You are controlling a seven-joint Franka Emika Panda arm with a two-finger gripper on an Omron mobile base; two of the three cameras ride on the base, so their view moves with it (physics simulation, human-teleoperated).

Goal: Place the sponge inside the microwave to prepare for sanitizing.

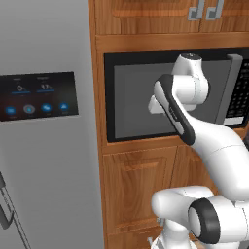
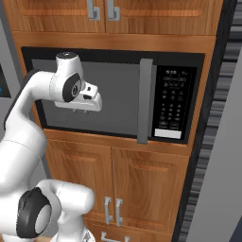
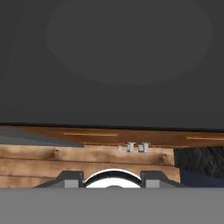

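I have the microwave straight in front of the arm, built into the wooden cabinet wall. Its door is closed: the dark grey glass in the black frame is flat and I cannot see the interior. The grey bar handle stands upright at the right edge of the door, and right of it is the black keypad with white buttons.

The gripper is in front of the glass, on the left half of the door, well apart from the handle. In the right base view the white hand points toward the door and the fingers under it are small and hard to read. In the hand view the two dark finger tips rise at the bottom with a gap between them, and I see only a white rounded arc between them. From what I have, the pincer is open and it holds nothing that I can see.

The hand view looks along the dark glass of the door; below it are the wooden cabinet fronts with two small grey handles.

In the left base view, a grey panel stands left of the cabinet wall, with a small dark touchscreen with blue icons. Above the microwave are upper cabinet doors with grey handles.
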